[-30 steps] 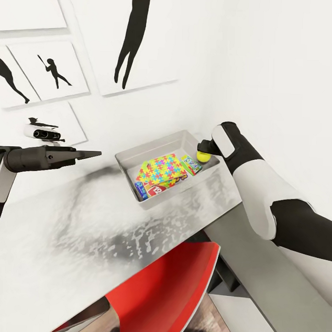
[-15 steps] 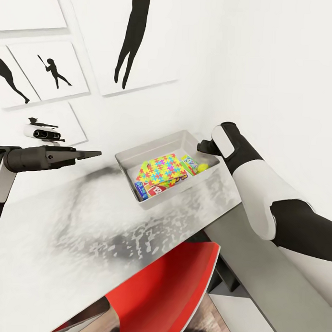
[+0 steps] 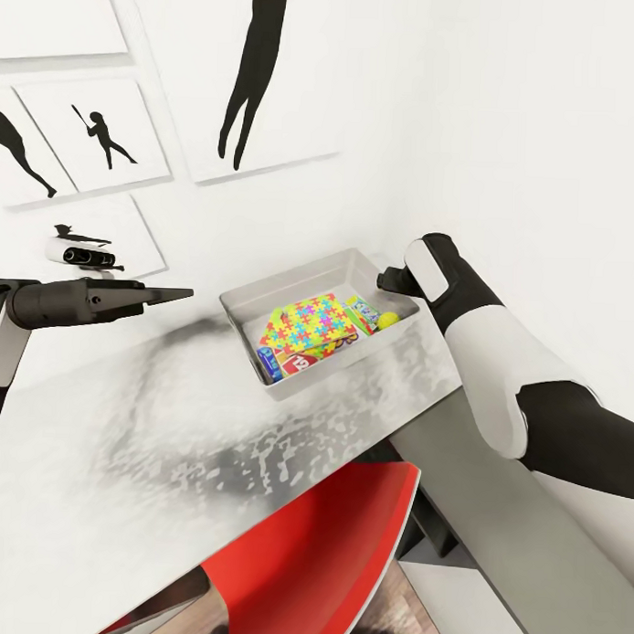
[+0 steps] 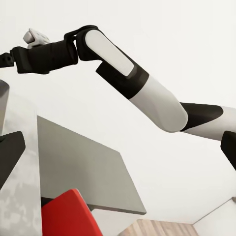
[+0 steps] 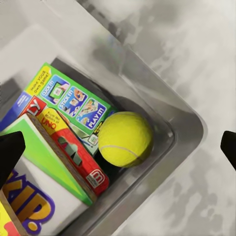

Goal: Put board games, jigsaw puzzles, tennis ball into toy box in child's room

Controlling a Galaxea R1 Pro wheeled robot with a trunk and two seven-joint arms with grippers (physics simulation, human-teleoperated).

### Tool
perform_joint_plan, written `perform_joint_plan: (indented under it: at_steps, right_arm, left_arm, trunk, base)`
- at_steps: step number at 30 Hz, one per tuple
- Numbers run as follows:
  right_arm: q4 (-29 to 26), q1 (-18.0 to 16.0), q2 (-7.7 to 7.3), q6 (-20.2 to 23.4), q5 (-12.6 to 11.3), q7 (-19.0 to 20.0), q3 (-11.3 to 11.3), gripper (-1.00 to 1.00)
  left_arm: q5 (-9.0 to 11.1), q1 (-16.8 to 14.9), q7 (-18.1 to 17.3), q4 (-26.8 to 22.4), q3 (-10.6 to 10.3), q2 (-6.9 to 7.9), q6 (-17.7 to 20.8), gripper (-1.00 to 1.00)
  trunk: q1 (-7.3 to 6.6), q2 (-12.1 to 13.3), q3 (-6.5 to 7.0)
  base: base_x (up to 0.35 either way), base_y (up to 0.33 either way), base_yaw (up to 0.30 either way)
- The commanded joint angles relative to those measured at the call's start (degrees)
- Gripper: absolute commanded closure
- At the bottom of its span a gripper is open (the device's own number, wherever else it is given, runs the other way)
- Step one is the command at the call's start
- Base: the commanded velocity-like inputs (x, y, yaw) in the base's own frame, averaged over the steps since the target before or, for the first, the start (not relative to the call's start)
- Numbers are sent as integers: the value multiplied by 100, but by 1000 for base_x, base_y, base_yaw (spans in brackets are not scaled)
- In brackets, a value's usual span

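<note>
My right fingers (image 5: 118,147) hang spread wide and empty over the tennis ball (image 5: 125,138), light, springy and prone to roll, lying in the toy box (image 3: 249,301) corner beside the board games (image 5: 69,103), best pinched across its middle

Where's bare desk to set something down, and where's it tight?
Free: the light grey desk top between the grey toy tub and the red chair. Crowded: inside the tub, where the yellow-green tennis ball sits in the corner against the game boxes.
</note>
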Motion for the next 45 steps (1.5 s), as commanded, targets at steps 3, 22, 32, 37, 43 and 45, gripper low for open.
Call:
perform_joint_plan:
  at_steps: [3,22,32,37,43,45]
  right_arm:
    - [-3,4,-16,4,-60,-53,31,-100]
    - [-1565,110,-62,622,-206,-5,-36,-100]
    - [-2885,664,-63,1082,-237,-20,-315,-100]
    - [-3587,1146,-66,1199,-252,-12,-642,-100]
    - [-4621,2011,-83,1199,-538,-10,-873,-100]
    - [-5267,2543,-206,1199,-1060,-10,-933,-100]
  left_arm:
    - [5,-4,-15,0,0,10,61,-100]
    - [41,50,-70,104,-2,470,55,-100]
    - [16,63,-98,1223,-2,736,7,-100]
    - [-8,76,-109,1776,-5,854,-22,-100]
    - [-20,255,-111,2565,-5,952,-207,-100]
    - [-10,338,-188,2999,-12,1070,-467,-100]
  trunk:
    - [3,-10,-9]
    - [3,-10,5]
    - [3,-10,87]
    - [3,-10,131]
    - [3,-10,184]
    - [3,-10,201]
  base:
    - [0,0,0]
    - [0,0,-6]
    - [0,0,-86]
    - [0,0,-115]
    - [0,0,-124]
    - [0,0,-127]
